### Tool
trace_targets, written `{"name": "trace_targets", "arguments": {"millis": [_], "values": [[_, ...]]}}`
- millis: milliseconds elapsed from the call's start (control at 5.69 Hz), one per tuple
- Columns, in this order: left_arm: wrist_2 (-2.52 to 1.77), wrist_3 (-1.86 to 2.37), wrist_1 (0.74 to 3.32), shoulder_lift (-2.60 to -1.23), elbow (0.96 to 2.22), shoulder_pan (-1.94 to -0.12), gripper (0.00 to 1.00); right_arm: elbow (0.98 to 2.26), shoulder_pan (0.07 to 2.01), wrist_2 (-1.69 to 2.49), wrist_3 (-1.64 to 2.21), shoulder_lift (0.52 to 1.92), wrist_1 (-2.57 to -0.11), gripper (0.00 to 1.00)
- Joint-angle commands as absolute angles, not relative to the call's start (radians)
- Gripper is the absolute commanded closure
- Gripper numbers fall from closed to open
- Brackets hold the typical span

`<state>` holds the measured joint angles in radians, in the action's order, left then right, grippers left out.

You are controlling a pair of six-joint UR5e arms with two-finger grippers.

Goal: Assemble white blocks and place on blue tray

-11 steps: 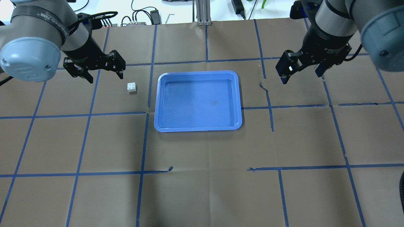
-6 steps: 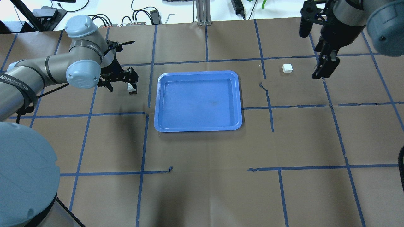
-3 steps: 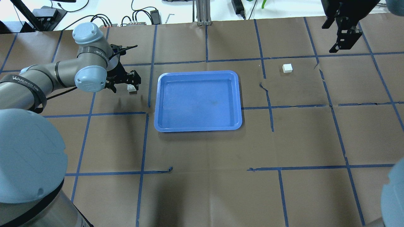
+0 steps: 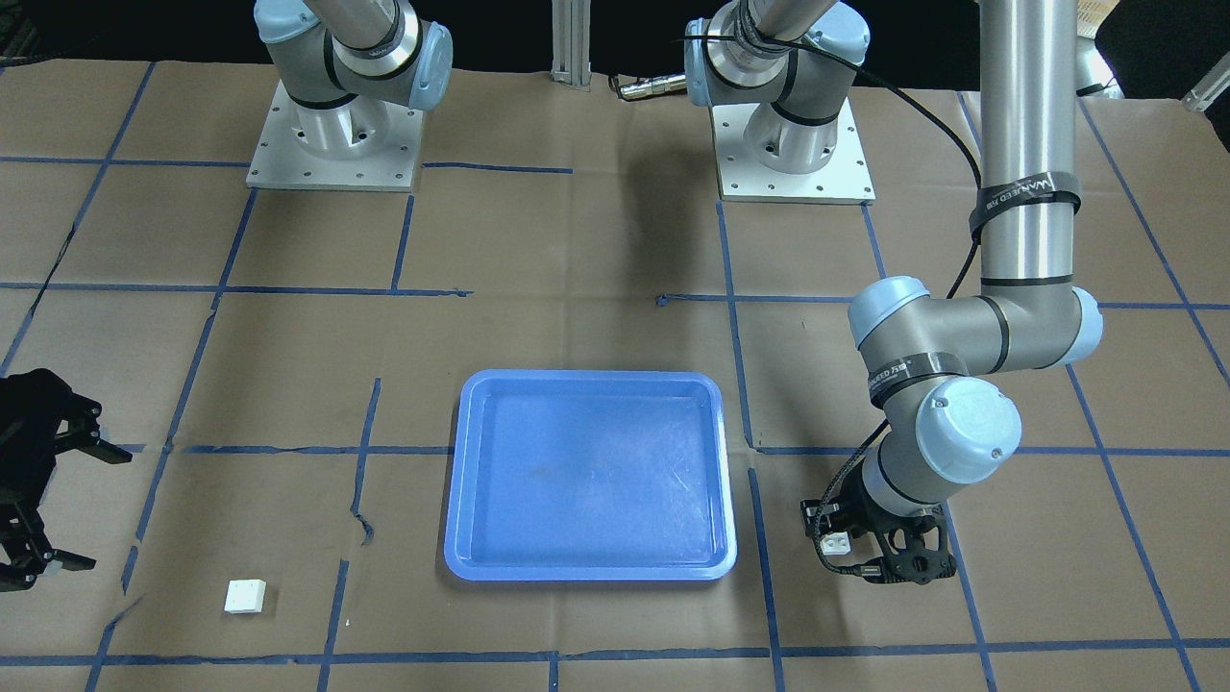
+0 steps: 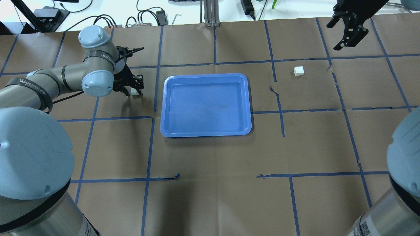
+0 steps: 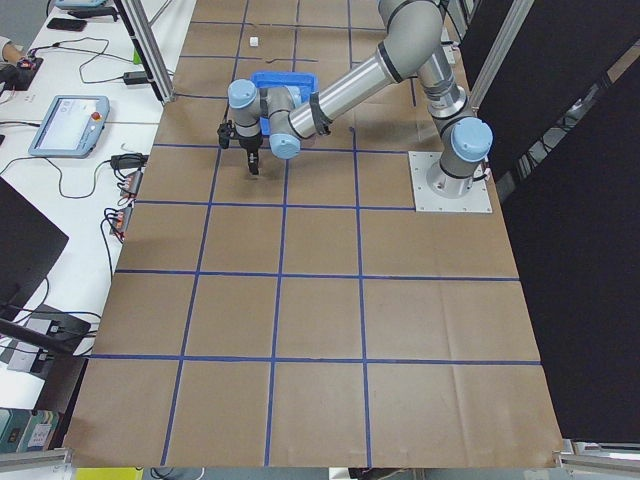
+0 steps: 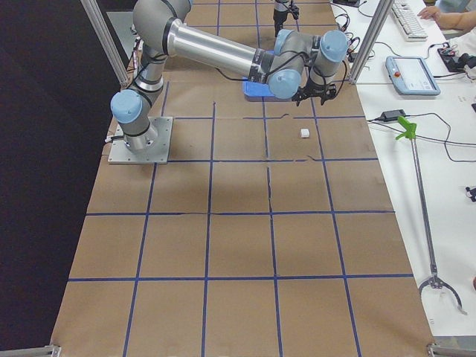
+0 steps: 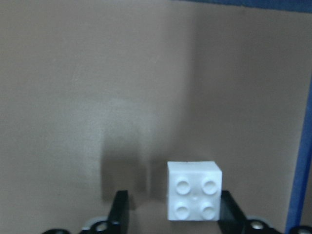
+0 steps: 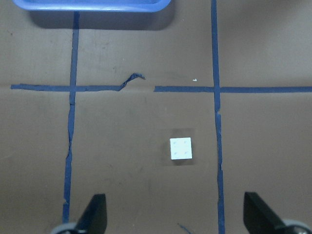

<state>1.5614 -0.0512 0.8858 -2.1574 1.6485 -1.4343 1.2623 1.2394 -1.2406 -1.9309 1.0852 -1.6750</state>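
Observation:
One white block (image 5: 134, 93) lies on the table left of the blue tray (image 5: 163, 105). My left gripper (image 5: 133, 89) is low over it, with a finger on each side. In the left wrist view the block (image 8: 194, 197) touches one finger (image 8: 229, 210), while a gap separates it from the other finger (image 8: 119, 210), so the gripper is open. It also shows in the front view (image 4: 834, 544). The second white block (image 5: 299, 70) lies alone right of the tray. My right gripper (image 5: 332, 37) is wide open and empty, high at the far right, and the right wrist view looks down on that block (image 9: 181, 148).
Brown paper with blue tape lines covers the table. The tray (image 4: 452, 481) holds nothing. Cables and boxes lie beyond the far edge (image 5: 147, 16). The left arm's elbow (image 4: 966, 432) hangs over the table near the tray. The arm bases (image 4: 332, 144) stand at the robot's side.
My left gripper moved right and came down to straddle the first block. My right gripper pulled away to the far right corner, uncovering the second block, and turned about a quarter turn.

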Motion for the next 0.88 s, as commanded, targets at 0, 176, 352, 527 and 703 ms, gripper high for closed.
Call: {"name": "trace_targets", "arguments": {"millis": [0,176,352,527,703], "values": [[1.565,-0.051,0.885,-2.148,1.643,-1.434,1.00,1.319,1.149,-0.985,-2.044,0.996,-1.690,0.00],[1.565,-0.066,0.885,-2.131,1.640,-1.434,1.00,1.342,1.138,-0.888,-2.092,0.942,-1.693,0.00],[1.563,-0.121,0.885,-2.094,1.644,-1.445,1.00,1.342,1.138,-0.878,-2.149,0.890,-1.695,0.00],[1.557,-0.309,0.891,-2.047,1.670,-1.501,1.00,1.339,1.138,-0.877,-2.207,0.834,-1.709,0.00],[1.568,-0.412,0.897,-2.021,1.687,-1.617,1.00,1.339,1.140,-0.877,-2.213,0.801,-1.741,0.00]]}}
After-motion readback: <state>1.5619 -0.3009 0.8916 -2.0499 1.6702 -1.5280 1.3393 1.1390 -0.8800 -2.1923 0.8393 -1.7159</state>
